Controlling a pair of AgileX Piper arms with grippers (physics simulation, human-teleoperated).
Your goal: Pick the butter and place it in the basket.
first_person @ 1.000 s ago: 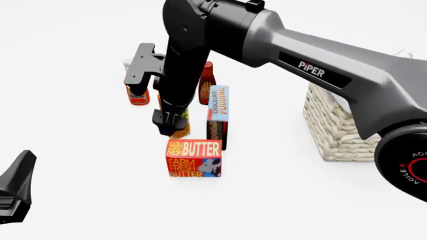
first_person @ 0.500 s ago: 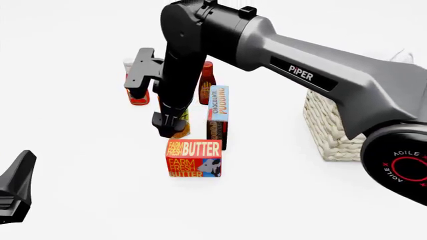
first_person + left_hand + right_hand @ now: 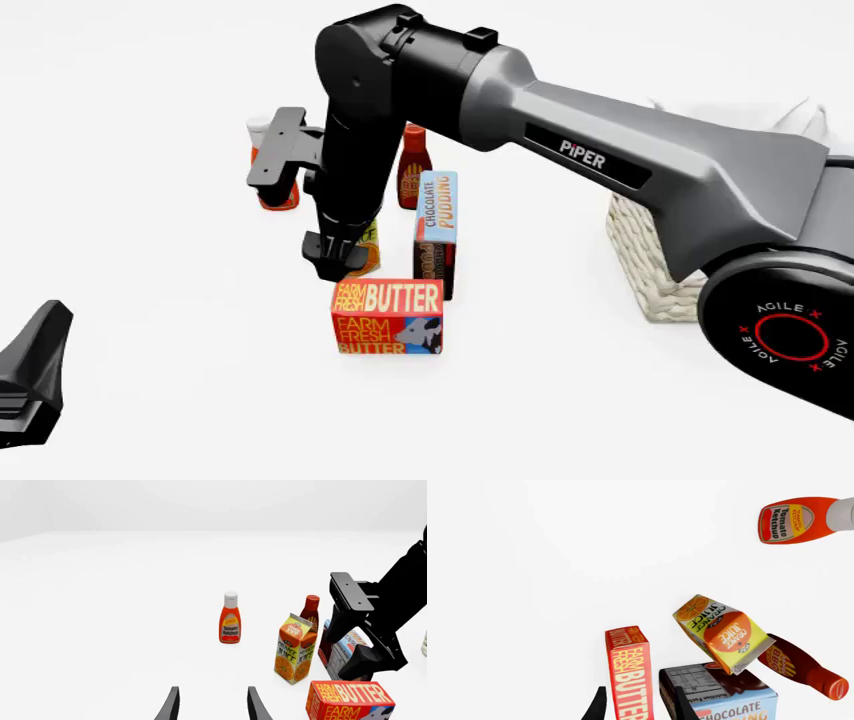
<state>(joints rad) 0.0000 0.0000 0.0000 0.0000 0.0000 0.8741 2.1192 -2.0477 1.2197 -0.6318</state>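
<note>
Right fingers [image 3: 336, 262] hang parted just above the butter [image 3: 387, 317], holding nothing; the right wrist view shows the box between the two tips. It stands on the white worktop [image 3: 160, 380] at centre frame, the basket [image 3: 647, 255] well right. Left fingers [image 3: 211, 707] gape empty at lower left.

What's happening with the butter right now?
Right gripper open above butter, not gripping. Left gripper open, idle. Pudding box close behind. Basket waiting.
</note>
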